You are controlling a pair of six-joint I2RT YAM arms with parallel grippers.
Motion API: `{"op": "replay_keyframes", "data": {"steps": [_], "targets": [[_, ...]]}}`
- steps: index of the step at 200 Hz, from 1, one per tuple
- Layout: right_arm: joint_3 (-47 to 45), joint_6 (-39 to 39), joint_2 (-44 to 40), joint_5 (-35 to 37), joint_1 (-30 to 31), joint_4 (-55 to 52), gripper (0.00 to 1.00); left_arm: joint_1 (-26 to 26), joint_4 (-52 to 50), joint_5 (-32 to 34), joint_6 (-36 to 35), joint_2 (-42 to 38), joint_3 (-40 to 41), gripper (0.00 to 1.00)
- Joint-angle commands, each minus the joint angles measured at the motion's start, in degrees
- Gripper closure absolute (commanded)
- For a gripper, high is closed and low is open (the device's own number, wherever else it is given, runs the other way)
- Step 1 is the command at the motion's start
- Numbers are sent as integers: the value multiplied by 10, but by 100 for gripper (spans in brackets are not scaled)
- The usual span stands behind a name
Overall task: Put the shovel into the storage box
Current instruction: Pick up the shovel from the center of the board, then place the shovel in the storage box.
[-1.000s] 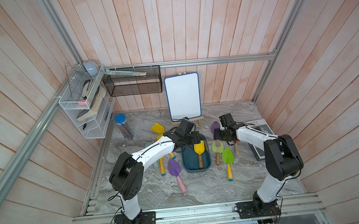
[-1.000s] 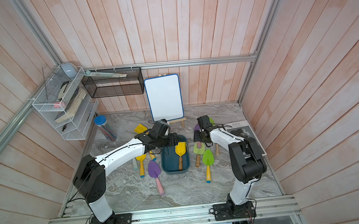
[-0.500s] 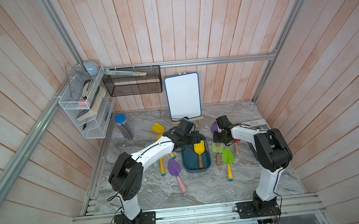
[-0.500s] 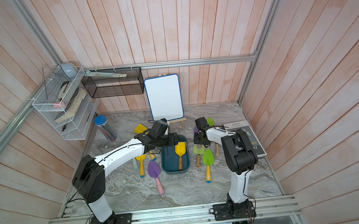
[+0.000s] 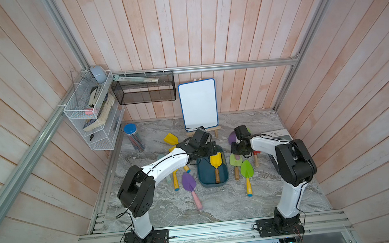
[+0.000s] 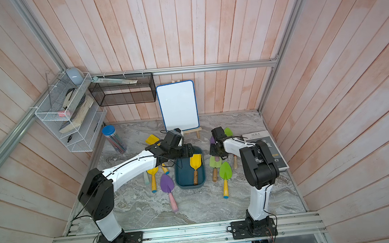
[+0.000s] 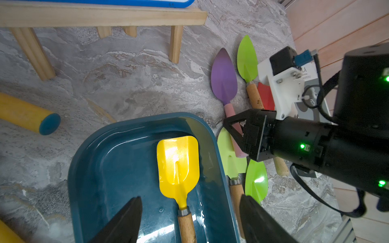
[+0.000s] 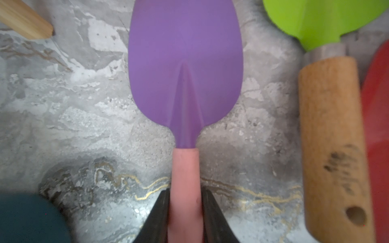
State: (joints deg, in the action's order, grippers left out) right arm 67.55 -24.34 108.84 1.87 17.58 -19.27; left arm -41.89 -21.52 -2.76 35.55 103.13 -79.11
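The right gripper (image 8: 185, 190) is seen clamped on the purple shovel (image 8: 185, 63). Its black, wedge-shaped fingers (image 8: 160, 210) are pressed against both sides of the smooth, round pink handle (image 8: 184, 168). The shovel's matte, leaf-shaped blade, marked by a raised centre rib, is seen lying flat on the grey, veined marble tabletop (image 8: 84, 105). It is outside the storage box (image 7: 117, 168) and just beside it.

The box, a glossy dark teal plastic tub with rounded corners, is occupied by a yellow shovel (image 7: 177, 166) with a squared, shiny blade and a wooden handle. The left gripper (image 7: 189, 197) is held over the box with its fingers spread wide apart. A lime-green shovel (image 8: 315, 21) with a pale wooden handle is seen beside the purple one.
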Motion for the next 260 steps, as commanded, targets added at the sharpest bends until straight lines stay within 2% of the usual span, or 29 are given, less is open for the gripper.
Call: {"op": "replay_keyframes", "data": {"steps": [1, 64, 97, 137, 161, 187, 260], "targets": [[-2, 3, -27, 12, 0, -4, 100, 2, 18, -12, -9, -22, 17, 22], [-86, 46, -178, 5, 21, 9, 100, 3, 62, -41, -25, -49, 45, 21], [-122, 65, -250, -26, 52, 2, 100, 7, 101, -81, -29, -58, 57, 22], [-139, 65, -317, -66, 95, -8, 100, 9, 133, -93, -33, -55, 64, 21], [-142, 55, -341, -79, 113, -9, 100, 12, 145, -95, -32, -45, 65, 23], [-142, 53, -347, -86, 126, -15, 100, 15, 169, -110, -24, -38, 69, 34], [-152, 41, -361, -82, 144, -4, 100, 28, 202, -117, -7, -23, 77, 43]]}}
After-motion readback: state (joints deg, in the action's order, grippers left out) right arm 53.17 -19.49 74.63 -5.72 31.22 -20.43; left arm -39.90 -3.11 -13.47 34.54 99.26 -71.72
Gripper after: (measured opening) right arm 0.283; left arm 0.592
